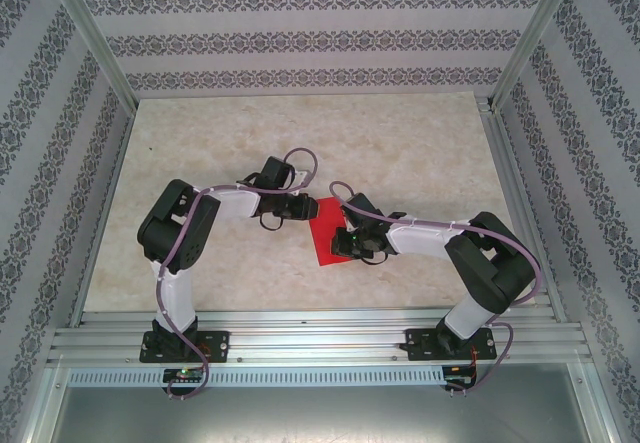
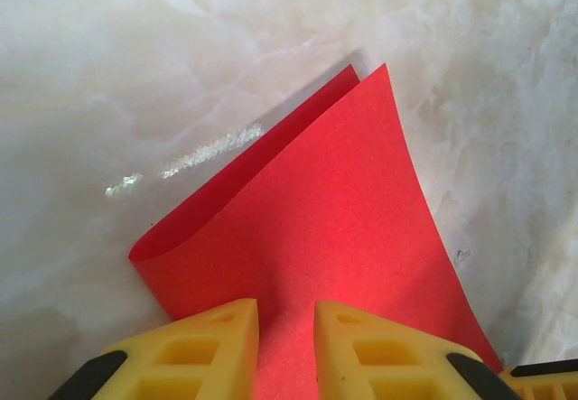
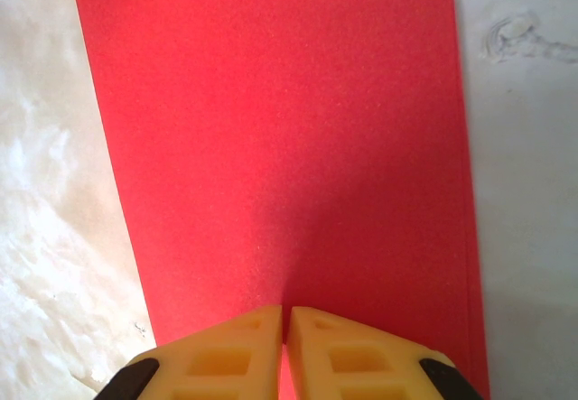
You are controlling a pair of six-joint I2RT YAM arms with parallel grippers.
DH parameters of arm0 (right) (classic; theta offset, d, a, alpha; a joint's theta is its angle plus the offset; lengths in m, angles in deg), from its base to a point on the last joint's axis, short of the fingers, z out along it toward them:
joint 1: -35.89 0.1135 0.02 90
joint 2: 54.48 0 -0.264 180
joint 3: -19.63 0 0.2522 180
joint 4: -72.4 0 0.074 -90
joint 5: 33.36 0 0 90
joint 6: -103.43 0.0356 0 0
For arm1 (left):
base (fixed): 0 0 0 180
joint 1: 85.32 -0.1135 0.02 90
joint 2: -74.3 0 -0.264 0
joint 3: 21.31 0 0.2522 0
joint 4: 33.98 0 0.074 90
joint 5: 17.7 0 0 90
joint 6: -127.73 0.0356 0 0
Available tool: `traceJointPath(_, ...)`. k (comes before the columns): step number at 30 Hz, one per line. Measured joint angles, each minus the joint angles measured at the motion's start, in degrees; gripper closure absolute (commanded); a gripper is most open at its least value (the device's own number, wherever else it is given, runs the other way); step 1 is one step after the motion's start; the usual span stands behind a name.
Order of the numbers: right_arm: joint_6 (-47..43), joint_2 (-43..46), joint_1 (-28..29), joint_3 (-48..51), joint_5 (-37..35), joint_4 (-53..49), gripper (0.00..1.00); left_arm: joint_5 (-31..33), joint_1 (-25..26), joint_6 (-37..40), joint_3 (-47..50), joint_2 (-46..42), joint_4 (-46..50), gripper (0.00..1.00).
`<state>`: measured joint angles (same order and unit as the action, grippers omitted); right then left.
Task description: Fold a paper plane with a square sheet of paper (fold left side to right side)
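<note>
**RED SHEET, DOUBLED OVER, MID-TABLE BETWEEN TWO GRIPPERS**

**Item 1: the square sheet of paper**. Count: one.
- Bright red, doubled over into two layers, so oblong in outline.
- Laid on the table, near its middle, a little toward the table's near edge.
- Long axis from the table's far side to its near side, leaning slightly off true. Both ends blunt and square-cut.
- From the left wrist: upper layer bowed up over the lower, joined by a rounded, uncreased bend. Free corners almost matched, the lower one peeking out just beside the upper.
- From the right wrist: a long red strip running straight away from the fingertips.

**Item 2: left gripper**. Count: one, with two yellow fingers.
- Reaching in from the table's left half.
- Jaws narrowly apart, red paper visible through the gap.
- Tips set over the upper layer. Pressing on the paper or merely above it: cannot tell.

**Item 3: right gripper**. Count: one, likewise two-fingered.
- Reaching in from the table's right half.
- Jaws all but together, a hairline slit between them.
- Tips over the flat face of the sheet at one end. Contact: cannot tell.

**Tally:** sheets, one; layers, two; grippers, two; fingers, four; tables, one.
</note>
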<state>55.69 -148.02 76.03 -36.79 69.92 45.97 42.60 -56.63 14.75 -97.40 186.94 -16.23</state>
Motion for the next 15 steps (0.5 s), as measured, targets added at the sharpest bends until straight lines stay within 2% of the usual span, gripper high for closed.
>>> traceJointPath(15,0.0,-0.1,0.0,0.0,-0.2,0.4,0.87,3.2,0.4,1.1,-3.8,1.4,3.7,0.72)
